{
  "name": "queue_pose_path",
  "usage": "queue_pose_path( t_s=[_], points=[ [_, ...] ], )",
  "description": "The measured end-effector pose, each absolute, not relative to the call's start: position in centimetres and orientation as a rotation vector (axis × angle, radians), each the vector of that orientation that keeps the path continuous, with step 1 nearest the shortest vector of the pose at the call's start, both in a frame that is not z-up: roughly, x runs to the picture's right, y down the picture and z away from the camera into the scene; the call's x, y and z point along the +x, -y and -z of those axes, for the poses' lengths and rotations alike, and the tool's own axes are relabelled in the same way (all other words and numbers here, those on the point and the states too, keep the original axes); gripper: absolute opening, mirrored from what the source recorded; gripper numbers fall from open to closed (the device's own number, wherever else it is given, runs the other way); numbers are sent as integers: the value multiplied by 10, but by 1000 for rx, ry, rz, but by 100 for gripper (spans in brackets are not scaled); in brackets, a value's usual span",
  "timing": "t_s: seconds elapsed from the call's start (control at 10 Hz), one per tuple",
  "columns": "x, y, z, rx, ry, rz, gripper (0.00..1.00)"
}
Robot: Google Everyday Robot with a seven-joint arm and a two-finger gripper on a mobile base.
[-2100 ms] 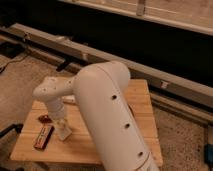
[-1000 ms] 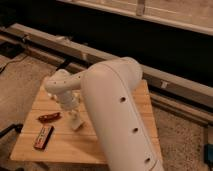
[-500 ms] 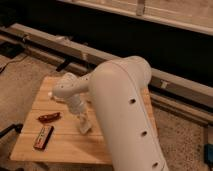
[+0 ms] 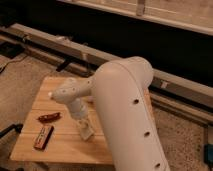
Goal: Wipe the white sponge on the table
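The table has a light tan plank top and stands in the middle of the camera view. My big white arm reaches down over it from the right. My gripper points down at the table's middle, its pale tip a little above the planks. I cannot tell the white sponge apart from that pale tip; no separate sponge lies on the table.
A small red-brown object lies left of the gripper. A dark rectangular bar lies near the table's front left edge. A long metal rail runs behind the table. Speckled floor surrounds it.
The gripper has moved over the table top from the left part toward the middle and front, away from the red-brown object and the dark bar, which have not moved.
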State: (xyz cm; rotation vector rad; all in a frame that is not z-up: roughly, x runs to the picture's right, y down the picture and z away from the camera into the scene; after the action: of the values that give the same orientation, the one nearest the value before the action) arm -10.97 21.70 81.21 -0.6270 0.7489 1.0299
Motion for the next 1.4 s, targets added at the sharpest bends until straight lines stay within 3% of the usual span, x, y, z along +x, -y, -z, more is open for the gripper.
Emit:
queue_pose_path(
  t_s=[0.7,1.4],
  points=[
    [-147,-252,-791,-683,-719,-837,11],
    [-194,-257,-790,-735,-642,-800,11]
  ],
)
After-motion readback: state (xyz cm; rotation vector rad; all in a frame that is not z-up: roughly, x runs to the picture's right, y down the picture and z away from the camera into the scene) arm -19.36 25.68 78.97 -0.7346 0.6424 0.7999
